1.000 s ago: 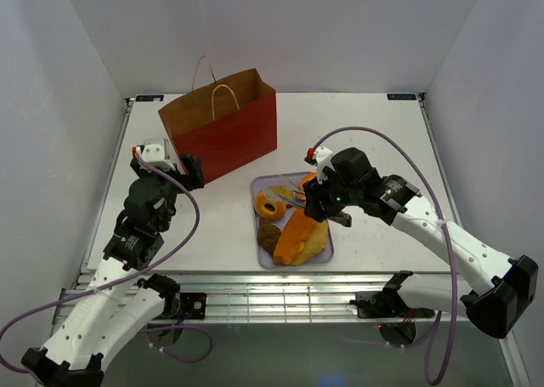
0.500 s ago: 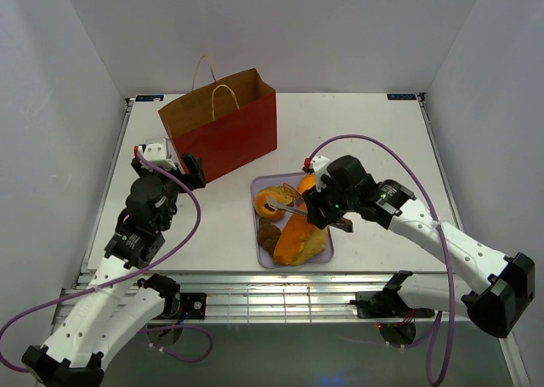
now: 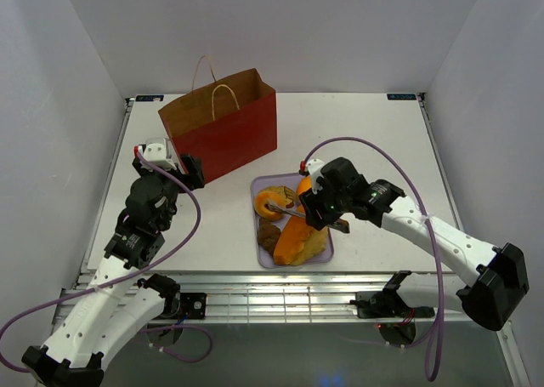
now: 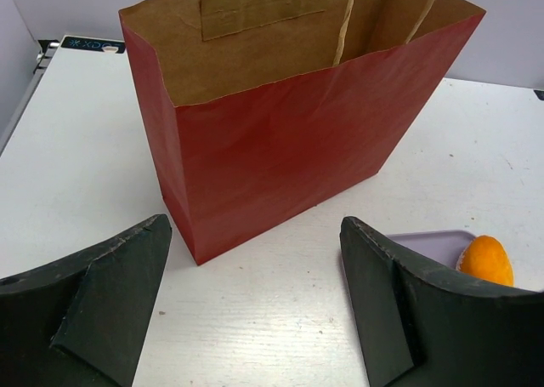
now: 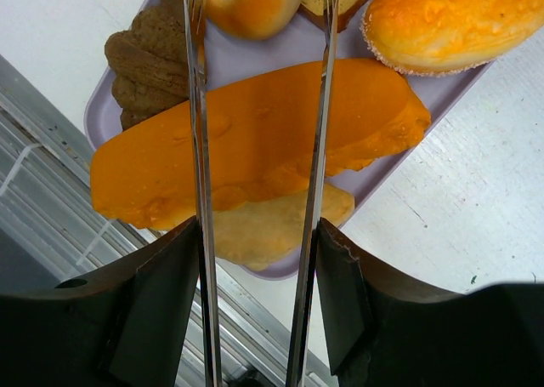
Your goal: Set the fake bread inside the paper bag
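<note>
The red paper bag (image 3: pixel 223 128) stands open at the back left; the left wrist view shows it (image 4: pixel 297 123) close ahead. The fake bread lies on a lavender tray (image 3: pixel 260 185): ring doughnut (image 3: pixel 270 204), long orange loaf (image 3: pixel 302 234), dark brown piece (image 3: pixel 269 234), round bun (image 3: pixel 306 183). My right gripper (image 3: pixel 316 208) is shut on metal tongs (image 5: pixel 197 149). The tong arms pass over the loaf (image 5: pixel 255 140) and reach either side of the doughnut (image 5: pixel 251 0). My left gripper (image 4: pixel 255 251) is open and empty, just in front of the bag.
A pale piece (image 5: pixel 272 225) lies under the loaf at the tray's near edge. The bun (image 4: pixel 486 259) and a tray corner (image 4: pixel 425 238) show by my left gripper's right finger. White walls enclose the table; a metal rail runs along the near edge.
My right gripper has moved a little left and down over the tray, bringing the tong tips to the doughnut. The left arm has not moved.
</note>
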{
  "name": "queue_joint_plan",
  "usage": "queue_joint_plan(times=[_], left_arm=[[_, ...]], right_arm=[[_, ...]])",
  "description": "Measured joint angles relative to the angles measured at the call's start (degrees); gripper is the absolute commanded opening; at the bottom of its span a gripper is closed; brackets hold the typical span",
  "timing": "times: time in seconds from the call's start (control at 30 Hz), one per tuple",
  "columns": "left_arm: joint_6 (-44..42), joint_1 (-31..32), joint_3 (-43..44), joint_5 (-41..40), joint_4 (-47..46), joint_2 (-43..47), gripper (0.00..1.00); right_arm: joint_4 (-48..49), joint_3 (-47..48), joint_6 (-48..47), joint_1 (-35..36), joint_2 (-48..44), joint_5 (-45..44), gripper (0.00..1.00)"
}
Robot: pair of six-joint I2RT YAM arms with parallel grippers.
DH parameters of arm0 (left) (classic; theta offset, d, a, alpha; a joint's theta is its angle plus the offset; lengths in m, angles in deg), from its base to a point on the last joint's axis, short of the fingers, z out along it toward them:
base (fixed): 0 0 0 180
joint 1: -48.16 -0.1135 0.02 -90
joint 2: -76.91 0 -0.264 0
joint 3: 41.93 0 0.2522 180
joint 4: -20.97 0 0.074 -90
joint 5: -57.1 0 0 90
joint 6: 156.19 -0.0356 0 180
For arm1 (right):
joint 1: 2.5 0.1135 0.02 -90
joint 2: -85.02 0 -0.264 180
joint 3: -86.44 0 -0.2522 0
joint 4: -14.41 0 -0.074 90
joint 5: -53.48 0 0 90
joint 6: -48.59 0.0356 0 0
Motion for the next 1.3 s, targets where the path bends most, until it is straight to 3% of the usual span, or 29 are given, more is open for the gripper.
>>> queue_joint_plan(times=[0.33,0.63,1.2,1.3], left_arm=[[0.0,0.0,0.0,0.0,0.0,0.0,0.93],[0.0,0.0,0.0,0.0,0.0,0.1,0.96],[0.1,0.0,0.0,0.0,0.0,0.4,0.98],[0.3,0.0,0.0,0.0,0.0,0.6,0.91]], right_arm=[[1.3,-0.5,0.0,0.0,1.7,-1.2,0.58],[2.9,-1.1,0.4,0.1,3.2,-1.0,0.36],[2.1,3.8,2.0,0.0,-0.6,-1.7,0.36],[2.1,7.0,2.8,0.0,-0.7,-2.2,0.36]])
